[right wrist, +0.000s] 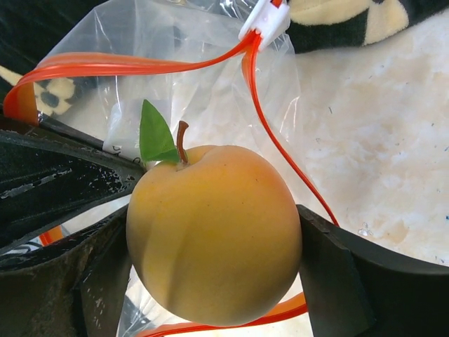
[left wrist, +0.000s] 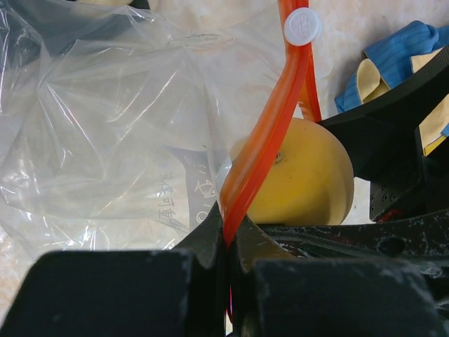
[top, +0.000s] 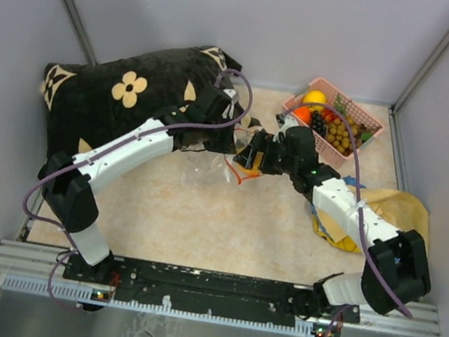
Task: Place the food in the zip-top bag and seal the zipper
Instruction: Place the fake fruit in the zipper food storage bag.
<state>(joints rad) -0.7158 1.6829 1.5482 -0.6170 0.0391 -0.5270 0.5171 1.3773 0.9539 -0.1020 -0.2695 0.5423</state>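
Left gripper [left wrist: 230,246] pinched shut on 1 zipper [left wrist: 270,133] of 1 bag [left wrist: 105,140]; right gripper [right wrist: 214,260] wide, holding 1 peach [right wrist: 214,235] at bag mouth. Other fruit in basket [top: 361,113] behind right gripper.

Colours we see
Yellow-orange peach [right wrist: 214,235], green leaf [right wrist: 156,135]; clear bag [left wrist: 105,140], orange-red zipper [left wrist: 270,133]; pink basket [top: 335,118]; black cushion [top: 125,93], cream flowers.

text: printed characters, unreadable | on: zip-top bag [left wrist: 105,147]
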